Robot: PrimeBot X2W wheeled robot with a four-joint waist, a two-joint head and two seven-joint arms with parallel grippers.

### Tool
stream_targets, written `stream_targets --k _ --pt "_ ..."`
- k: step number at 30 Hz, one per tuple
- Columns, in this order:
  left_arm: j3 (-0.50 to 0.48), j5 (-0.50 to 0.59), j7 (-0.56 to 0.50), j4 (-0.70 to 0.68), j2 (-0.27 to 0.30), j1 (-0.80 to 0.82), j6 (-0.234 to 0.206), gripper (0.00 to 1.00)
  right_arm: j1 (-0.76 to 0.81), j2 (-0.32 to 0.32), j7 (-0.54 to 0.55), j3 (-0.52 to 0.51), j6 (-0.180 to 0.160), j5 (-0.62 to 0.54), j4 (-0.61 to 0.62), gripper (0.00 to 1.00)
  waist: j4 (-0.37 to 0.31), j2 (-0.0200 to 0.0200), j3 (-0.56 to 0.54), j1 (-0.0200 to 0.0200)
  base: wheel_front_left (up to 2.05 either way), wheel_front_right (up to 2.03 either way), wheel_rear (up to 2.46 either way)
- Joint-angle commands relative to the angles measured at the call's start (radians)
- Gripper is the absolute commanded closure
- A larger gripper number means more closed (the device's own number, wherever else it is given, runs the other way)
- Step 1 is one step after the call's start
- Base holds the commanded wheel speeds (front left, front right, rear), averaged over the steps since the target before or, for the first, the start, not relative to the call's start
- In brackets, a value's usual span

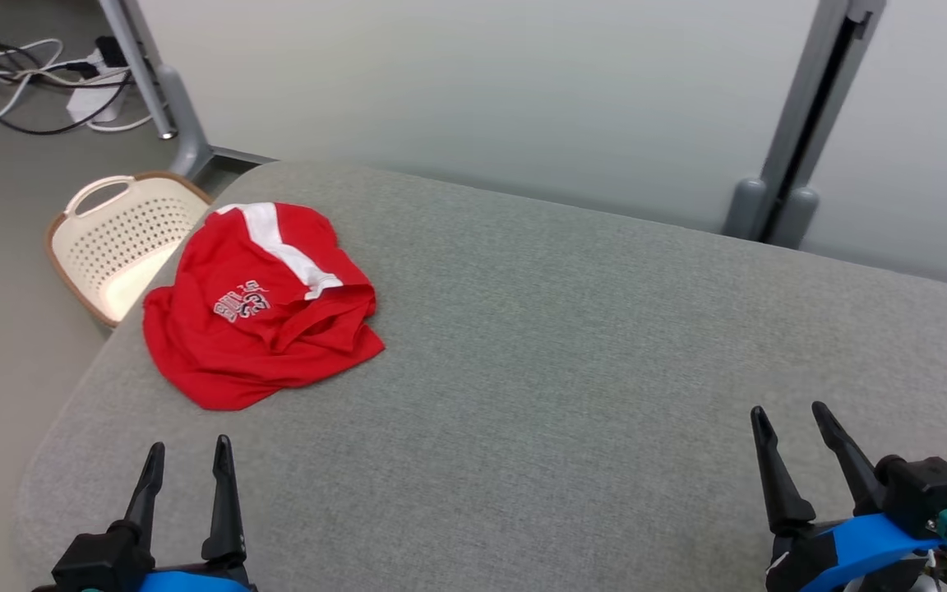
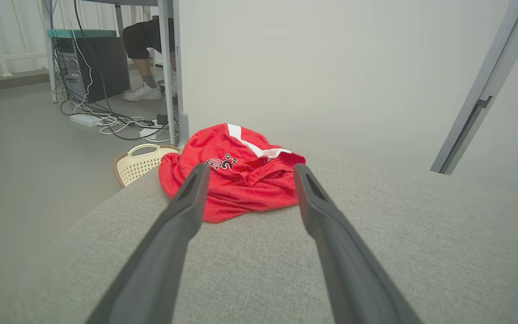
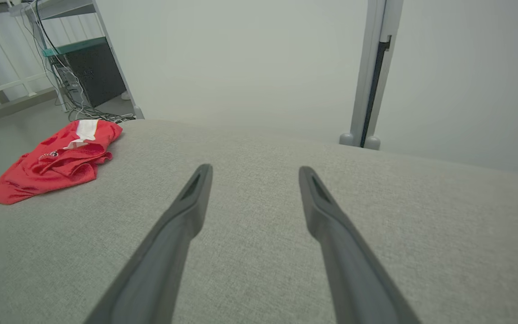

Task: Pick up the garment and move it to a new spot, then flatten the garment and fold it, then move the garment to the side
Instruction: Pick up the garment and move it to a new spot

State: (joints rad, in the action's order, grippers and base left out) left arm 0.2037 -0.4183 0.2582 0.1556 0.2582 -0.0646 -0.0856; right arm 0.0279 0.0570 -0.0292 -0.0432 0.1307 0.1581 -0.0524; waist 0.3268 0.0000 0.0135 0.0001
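Note:
A red garment (image 1: 260,308) with a white stripe and printed lettering lies crumpled near the far left corner of the grey padded table (image 1: 572,345). My left gripper (image 1: 188,450) stands open at the table's near left, a short way in front of the garment, nothing between its fingers. In the left wrist view the garment (image 2: 234,173) lies straight ahead beyond the open left gripper (image 2: 250,173). My right gripper (image 1: 790,415) is open at the near right, far from the cloth. The right wrist view has the garment (image 3: 56,159) at far left and the right gripper (image 3: 254,173) over bare table.
A cream perforated basket (image 1: 116,242) stands on the floor just past the table's left corner, beside the garment. Cables and a power strip (image 1: 87,99) lie on the floor behind it. A pale wall panel with a grey post (image 1: 802,123) borders the far edge. A person's legs (image 2: 144,63) show under a desk.

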Motion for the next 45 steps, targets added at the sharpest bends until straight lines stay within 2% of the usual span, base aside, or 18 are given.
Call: stream_targets --k 1,9,19,31,35,39,45 --pt "-0.002 -0.001 0.0 -0.002 0.003 -0.013 -0.002 0.0 -0.006 0.002 -0.009 0.003 0.0 0.002 -0.004 0.0 0.043 0.0 -0.009 -0.0001 0.0 0.0 0.0" --pt "0.005 -0.002 -0.009 -0.019 0.015 -0.024 -0.004 0.0 0.005 0.002 -0.008 0.005 0.0 -0.001 -0.009 0.0 0.131 0.0 -0.016 -0.0001 0.0 0.0 0.0" --pt "0.008 -0.007 -0.021 -0.037 0.02 -0.028 -0.02 0.0 -0.011 -0.001 -0.01 0.025 0.0 0.001 -0.016 0.0 0.157 0.0 -0.009 -0.0001 0.0 0.0 0.0" --pt "-0.021 -0.051 -0.054 -0.066 0.04 0.037 -0.006 0.0 -0.039 0.01 0.004 0.048 0.0 -0.013 0.004 0.0 0.109 0.0 0.049 -0.0001 0.0 0.0 0.0" --pt "-0.064 -0.088 -0.103 -0.098 0.073 0.115 -0.004 0.0 -0.06 0.016 0.016 0.058 0.0 -0.024 0.032 0.0 0.078 0.0 0.107 -0.0001 0.0 0.0 0.0" --pt "-0.133 -0.139 -0.185 -0.128 0.129 0.214 -0.012 0.0 -0.111 0.037 0.031 0.086 0.0 -0.038 0.073 0.0 0.034 0.0 0.211 -0.0001 0.0 0.0 0.0" --pt "-0.218 -0.234 -0.289 -0.079 0.184 0.335 -0.015 0.0 -0.184 0.065 0.019 0.12 0.0 -0.042 0.108 0.0 -0.024 0.0 0.336 -0.0001 0.0 0.0 0.0"
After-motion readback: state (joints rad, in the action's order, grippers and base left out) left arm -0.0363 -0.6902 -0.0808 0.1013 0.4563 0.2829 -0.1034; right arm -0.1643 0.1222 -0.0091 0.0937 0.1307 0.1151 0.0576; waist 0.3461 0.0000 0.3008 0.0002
